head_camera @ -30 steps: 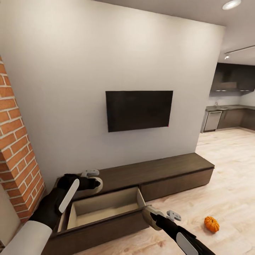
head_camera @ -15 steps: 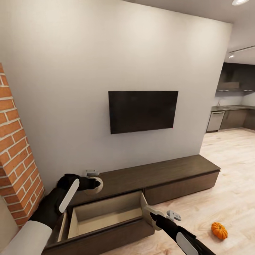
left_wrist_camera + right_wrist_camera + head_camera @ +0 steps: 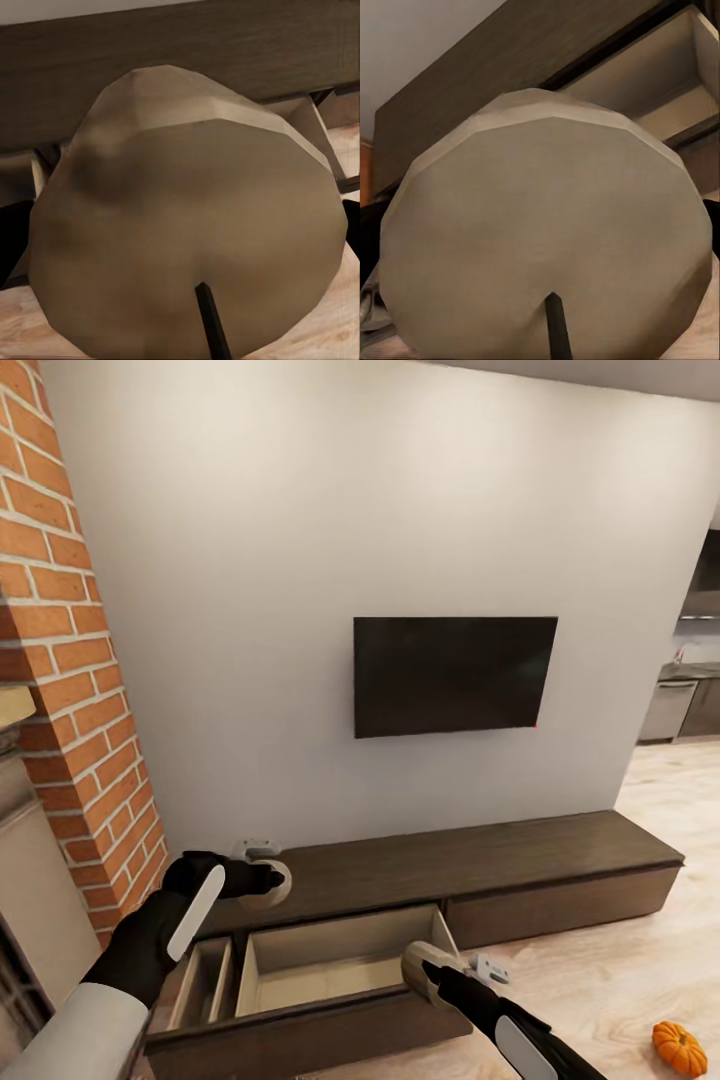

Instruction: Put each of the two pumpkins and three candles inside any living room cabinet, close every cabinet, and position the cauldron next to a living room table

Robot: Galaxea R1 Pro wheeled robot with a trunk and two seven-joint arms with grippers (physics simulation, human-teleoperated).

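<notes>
Over the cabinet top, at the head view's lower left, my left gripper is clamped on a candle; in the left wrist view that candle bulks right up against the lens, wick end toward the camera, dark fingers showing at both its flanks. Lower and nearer me, my right gripper pinches a second candle, hanging at the front right corner of the open drawer; right wrist view has the same beige disc close up with the drawer's light interior behind it. Drawer is pulled out of the cabinet, pale wood inside, nothing visible on its floor. Just left of it a narrower compartment also stands open, contents can't be told. Other cabinet front to the right sits flush. One pumpkin lies on the wooden floor at lower right, well apart from the cabinet. Black TV on the white wall above, brick column at left.
</notes>
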